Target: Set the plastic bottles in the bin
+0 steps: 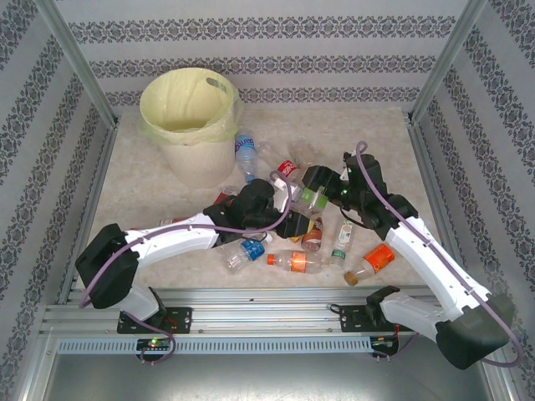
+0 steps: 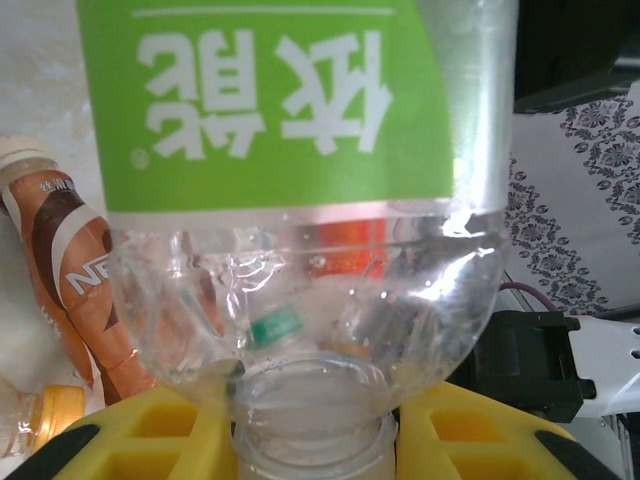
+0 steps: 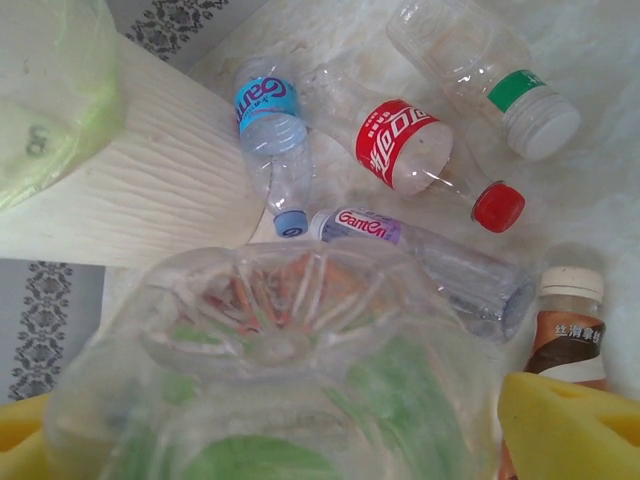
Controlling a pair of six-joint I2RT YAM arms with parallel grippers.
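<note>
Top external: we are counting some ten plastic bottles (image 1: 292, 261) lying outside the bin (image 1: 199, 159), none seen inside; left gripper (image 2: 315, 445) clamping the neck of the green-labelled bottle (image 2: 270, 100), right gripper (image 3: 290, 430) gaping around its base

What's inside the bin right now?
Only its pale yellow bag liner shows inside the bin. The near rim covers the bottom, so anything lying there is hidden.

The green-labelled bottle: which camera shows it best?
The left wrist view: the green-labelled bottle is close and sharp, neck gripped in the left pincer. The right wrist view gives its blurred base; the top view shows the bottle small.
</note>
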